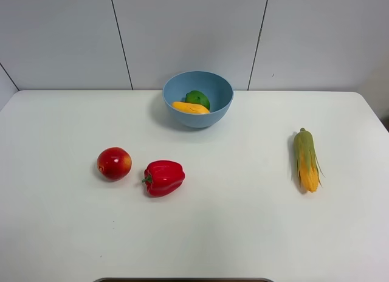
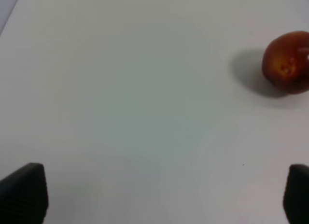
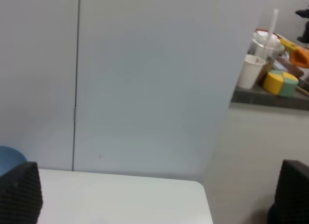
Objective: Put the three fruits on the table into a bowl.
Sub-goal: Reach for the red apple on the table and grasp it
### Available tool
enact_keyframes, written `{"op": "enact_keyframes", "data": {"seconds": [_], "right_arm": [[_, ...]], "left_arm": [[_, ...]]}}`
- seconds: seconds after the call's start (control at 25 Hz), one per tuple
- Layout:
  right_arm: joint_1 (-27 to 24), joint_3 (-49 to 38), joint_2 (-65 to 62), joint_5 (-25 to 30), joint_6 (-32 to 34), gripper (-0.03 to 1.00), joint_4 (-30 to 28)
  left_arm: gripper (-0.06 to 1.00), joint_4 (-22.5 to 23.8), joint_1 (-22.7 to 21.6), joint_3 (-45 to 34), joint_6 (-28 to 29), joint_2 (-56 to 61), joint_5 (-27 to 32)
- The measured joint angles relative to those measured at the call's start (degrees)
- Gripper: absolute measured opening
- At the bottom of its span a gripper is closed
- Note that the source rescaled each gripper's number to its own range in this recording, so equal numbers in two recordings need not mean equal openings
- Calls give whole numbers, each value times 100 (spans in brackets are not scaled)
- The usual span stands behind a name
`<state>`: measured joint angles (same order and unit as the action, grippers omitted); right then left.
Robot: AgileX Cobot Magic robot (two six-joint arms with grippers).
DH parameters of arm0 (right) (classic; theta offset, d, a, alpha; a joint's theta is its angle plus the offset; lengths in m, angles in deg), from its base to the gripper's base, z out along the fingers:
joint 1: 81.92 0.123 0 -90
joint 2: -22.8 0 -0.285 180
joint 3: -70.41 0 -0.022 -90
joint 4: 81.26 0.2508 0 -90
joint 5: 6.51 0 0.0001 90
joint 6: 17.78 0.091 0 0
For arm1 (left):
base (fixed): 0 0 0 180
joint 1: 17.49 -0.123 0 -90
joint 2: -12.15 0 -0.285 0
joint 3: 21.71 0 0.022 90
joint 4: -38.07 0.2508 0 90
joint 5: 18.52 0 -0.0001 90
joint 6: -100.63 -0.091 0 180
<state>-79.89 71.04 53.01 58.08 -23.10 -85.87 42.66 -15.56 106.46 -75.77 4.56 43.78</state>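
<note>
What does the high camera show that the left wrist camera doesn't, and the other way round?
Only the high view: the blue bowl holding the lime and the mango, the red bell pepper, and the corn cob. Only the left wrist view: the left gripper, open over bare table. Both: the apple on the white table, outside the bowl.

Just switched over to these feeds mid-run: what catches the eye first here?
The light-blue bowl at the back centre of the table holds the green lime and the yellow-orange mango. The red apple sits out on the table left of centre, close beside a glossy red bell pepper but apart from it. A corn cob lies alone on the right.
</note>
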Motion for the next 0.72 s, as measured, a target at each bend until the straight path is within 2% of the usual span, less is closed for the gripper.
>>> {"op": "enact_keyframes", "data": {"seconds": [0.24,0.44,0.72], "right_arm": [[-287,-1249,-960,18,109,100,0],[-288,-2530,-1542,29,532,100,0],[-288,-3882,-2125,55,532,100,24]], "left_arm": [[100,0,0,0,0,0,0],[100,0,0,0,6,0,0],[100,0,0,0,6,0,0]]}}
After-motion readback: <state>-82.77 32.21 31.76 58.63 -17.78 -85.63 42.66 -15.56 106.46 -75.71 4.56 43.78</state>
